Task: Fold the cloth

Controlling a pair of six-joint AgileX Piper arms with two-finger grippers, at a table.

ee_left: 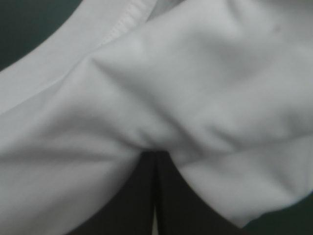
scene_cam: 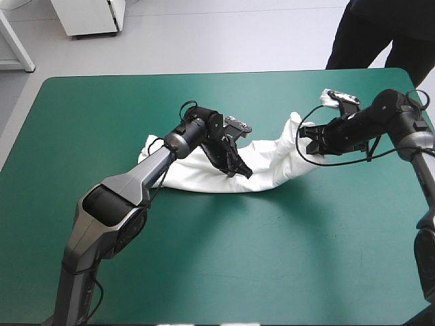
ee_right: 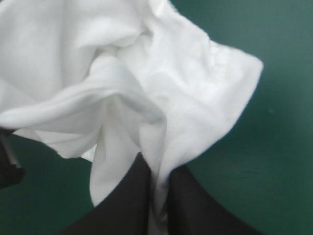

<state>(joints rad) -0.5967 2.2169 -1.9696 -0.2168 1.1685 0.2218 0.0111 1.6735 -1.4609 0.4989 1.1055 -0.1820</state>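
Left pincer [scene_cam: 243, 171] and right pincer [scene_cam: 304, 140] both pinch the T-shirt [scene_cam: 272, 164]; I judge it light and limp, best gripped at hems.

You have bright, even light from above. A soft shadow lies on the teal-green cover [scene_cam: 204, 258] just beside the T-shirt [scene_cam: 272, 159], whose folds shade grey.
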